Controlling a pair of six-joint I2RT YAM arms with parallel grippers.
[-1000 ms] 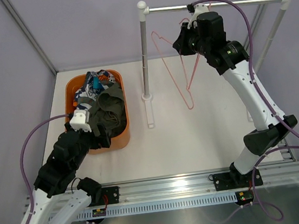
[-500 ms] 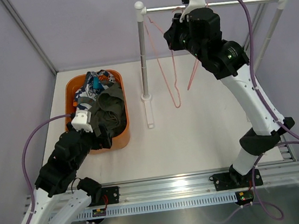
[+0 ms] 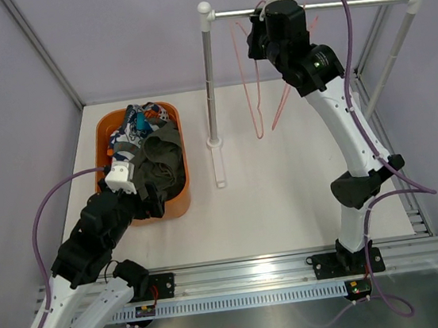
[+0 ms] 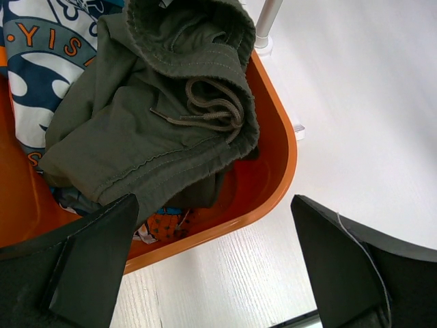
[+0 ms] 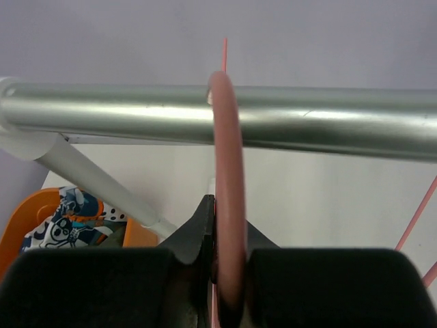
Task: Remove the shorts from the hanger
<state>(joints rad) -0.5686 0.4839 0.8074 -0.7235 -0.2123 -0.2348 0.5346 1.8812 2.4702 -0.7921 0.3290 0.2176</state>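
Gripping thin pink wire hanger (image 5: 229, 171) at hook, right gripper (image 5: 231, 272) sat clamped tight, hook crossing silver metal rail (image 5: 328, 123) at 12 o'clock; I judged hold was there to steady bare hanger on rail. Plain olive-green drawstring shorts (image 4: 136, 137) and blue-orange printed shorts (image 4: 41, 61) lay heaped in orange plastic tub (image 4: 276, 164) at 9 o'clock, both off hanger. Left gripper (image 4: 213, 205) hung above tub, jaws spread wide, holding nothing.

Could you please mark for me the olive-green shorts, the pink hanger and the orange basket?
olive-green shorts (image 4: 136, 130), left wrist view, on the folded cloth.
pink hanger (image 5: 229, 171), right wrist view, on its hook.
orange basket (image 4: 283, 164), left wrist view, on its right rim.
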